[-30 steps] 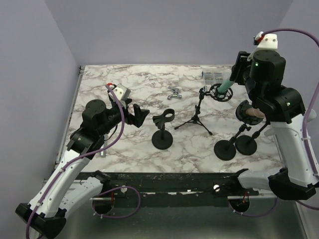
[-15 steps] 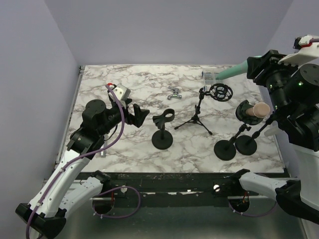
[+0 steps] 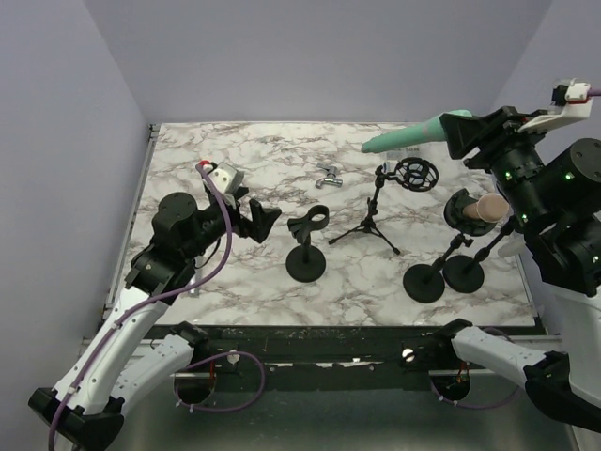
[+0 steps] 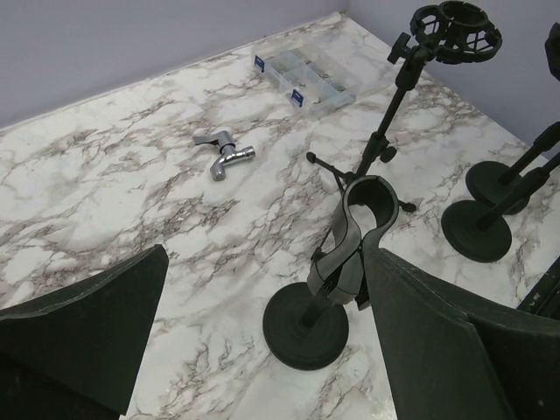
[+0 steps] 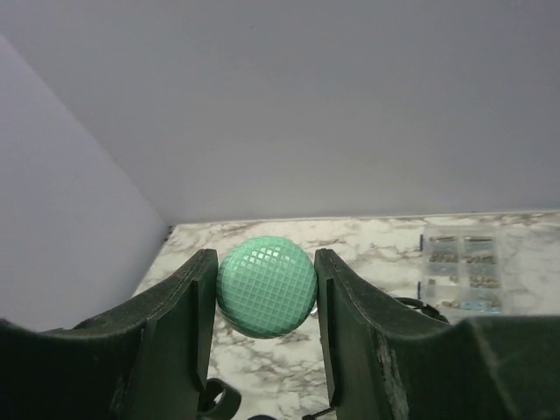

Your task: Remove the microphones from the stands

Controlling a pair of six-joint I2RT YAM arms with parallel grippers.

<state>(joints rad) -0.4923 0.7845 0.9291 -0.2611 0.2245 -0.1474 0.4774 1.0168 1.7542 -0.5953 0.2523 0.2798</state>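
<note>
I am gripping the green microphone (image 3: pixel 404 138) in my clenched right pincer (image 3: pixel 462 129), apart from the tripod stand (image 3: pixel 376 211), above the table (image 3: pixel 235 160) near its far right corner; my left pincer (image 3: pixel 264 218) is hanging released toward the left edge.

A mint-green microphone (image 3: pixel 413 133) hangs in the air at the upper right of the overhead view. It lies almost level, its rounded head to the right and its slim handle pointing left. In the right wrist view the head (image 5: pixel 266 286) is a ball of fine grid mesh, clamped between two dark fingers (image 5: pixel 179 332). Below it, right of centre, the black tripod stand (image 3: pixel 374 209) sits on the marbled worktop (image 3: pixel 235 188). Its ring-shaped mount (image 3: pixel 414 175) is apart from the microphone.
</note>
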